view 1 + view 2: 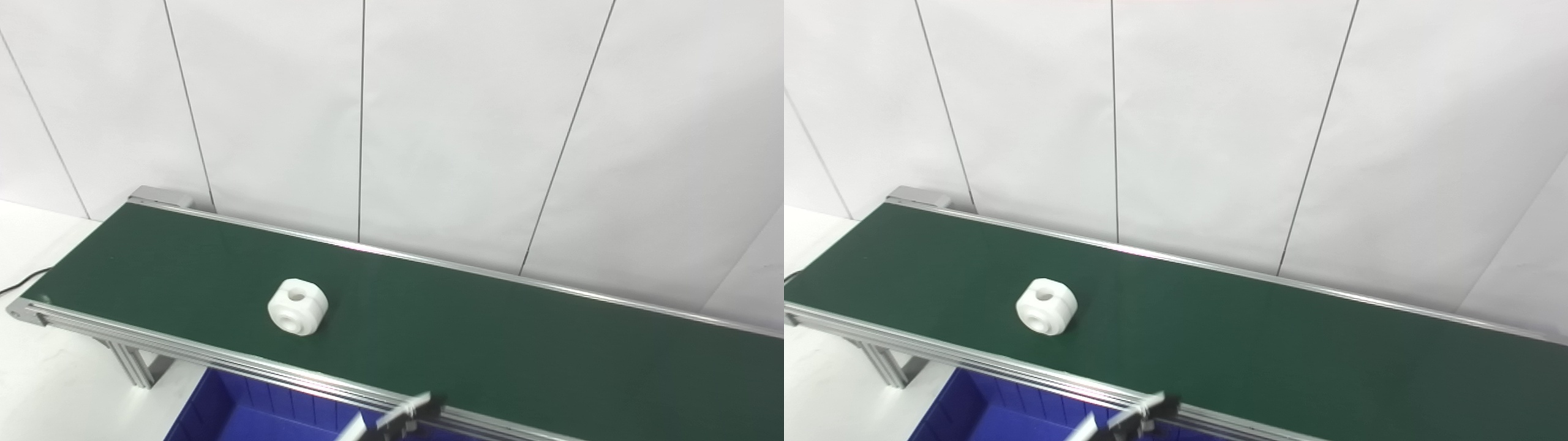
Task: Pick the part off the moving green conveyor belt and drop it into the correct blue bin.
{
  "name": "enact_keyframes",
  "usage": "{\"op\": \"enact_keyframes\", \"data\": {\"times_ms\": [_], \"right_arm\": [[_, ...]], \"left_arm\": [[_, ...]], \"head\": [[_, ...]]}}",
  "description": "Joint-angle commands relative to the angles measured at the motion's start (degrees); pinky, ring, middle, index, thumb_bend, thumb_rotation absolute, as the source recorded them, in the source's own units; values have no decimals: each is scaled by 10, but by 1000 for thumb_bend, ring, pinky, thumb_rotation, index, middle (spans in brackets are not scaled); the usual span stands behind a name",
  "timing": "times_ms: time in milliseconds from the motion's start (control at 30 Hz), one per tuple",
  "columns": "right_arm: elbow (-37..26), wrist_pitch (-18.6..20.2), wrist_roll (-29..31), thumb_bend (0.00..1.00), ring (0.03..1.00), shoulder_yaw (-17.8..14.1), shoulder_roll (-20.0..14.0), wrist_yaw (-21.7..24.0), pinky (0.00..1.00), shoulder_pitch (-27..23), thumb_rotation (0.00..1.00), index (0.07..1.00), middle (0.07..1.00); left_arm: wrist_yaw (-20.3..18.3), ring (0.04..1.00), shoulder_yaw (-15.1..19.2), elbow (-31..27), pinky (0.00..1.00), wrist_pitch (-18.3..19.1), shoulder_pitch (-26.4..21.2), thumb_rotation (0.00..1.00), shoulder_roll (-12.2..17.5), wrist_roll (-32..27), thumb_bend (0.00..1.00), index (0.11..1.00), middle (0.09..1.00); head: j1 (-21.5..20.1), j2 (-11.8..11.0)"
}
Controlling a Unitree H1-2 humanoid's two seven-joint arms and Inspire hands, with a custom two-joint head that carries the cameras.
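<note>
A white part (297, 306), a chunky round piece with a hole on top and one on its side, lies on the green conveyor belt (490, 331), left of the middle. Only the fingertips of my left hand (401, 418) show at the bottom edge, over the belt's near rail and to the right of and nearer than the part. They touch nothing, and too little of the hand shows to tell whether it is open or shut. A blue bin (245, 410) sits below the belt's near edge. My right hand is out of view.
The belt has aluminium rails (184, 352) along both sides and a leg frame (138, 367) at its left end. A white panelled wall (392, 122) rises right behind it. A black cable (18, 283) lies on the white floor at left.
</note>
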Motion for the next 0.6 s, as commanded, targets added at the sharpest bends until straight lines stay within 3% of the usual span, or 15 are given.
{"op": "enact_keyframes", "data": {"times_ms": [0, 67, 167, 200, 333, 367, 400, 433, 467, 567], "right_arm": [[-18, -34, 0, 350, 984, 3, -6, -10, 944, -1, 1000, 1000, 1000], [-20, -34, 2, 348, 980, 6, -8, -13, 929, -1, 1000, 1000, 1000], [-26, -34, -3, 350, 974, 11, -11, -23, 916, -1, 1000, 1000, 1000], [-28, -34, -4, 348, 966, 12, -12, -27, 907, -1, 1000, 1000, 1000], [-35, -34, -2, 377, 953, 16, -14, -38, 901, 0, 1000, 1000, 995], [-39, -34, 1, 378, 950, 17, -15, -40, 900, 1, 1000, 1000, 992], [-42, -34, 3, 376, 946, 17, -15, -41, 899, 2, 1000, 1000, 989], [-47, -34, 5, 375, 944, 18, -17, -44, 898, 2, 1000, 1000, 987], [-51, -34, 6, 391, 935, 20, -18, -46, 893, 2, 1000, 1000, 978], [-64, -34, 9, 422, 922, 21, -20, -51, 881, 3, 1000, 1000, 967]], "left_arm": [[-7, 882, 19, -42, 776, 24, -31, 371, 19, -17, 747, 918, 928], [-15, 886, 36, -65, 783, 41, -55, 385, 39, -29, 755, 926, 936], [-11, 890, 61, -75, 791, 39, -99, 428, 66, 0, 729, 943, 944], [-9, 916, 66, -76, 839, 42, -109, 455, 71, 10, 699, 958, 957], [-17, 971, 79, -90, 926, 93, -147, 506, 88, 32, 644, 996, 995], [-20, 972, 82, -88, 923, 104, -162, 505, 94, 35, 636, 998, 997], [-22, 971, 84, -86, 914, 111, -172, 504, 98, 37, 625, 999, 999], [-27, 971, 87, -76, 909, 119, -190, 504, 109, 43, 620, 1000, 1000], [-30, 988, 89, -69, 934, 124, -202, 486, 115, 48, 612, 1000, 1000], [-38, 998, 95, -49, 950, 142, -234, 468, 134, 55, 618, 1000, 1000]], "head": [[4, 3], [6, 6], [6, 12], [5, 16], [2, 31], [-5, 51], [-5, 51], [-14, 74], [-14, 74], [-29, 110]]}}
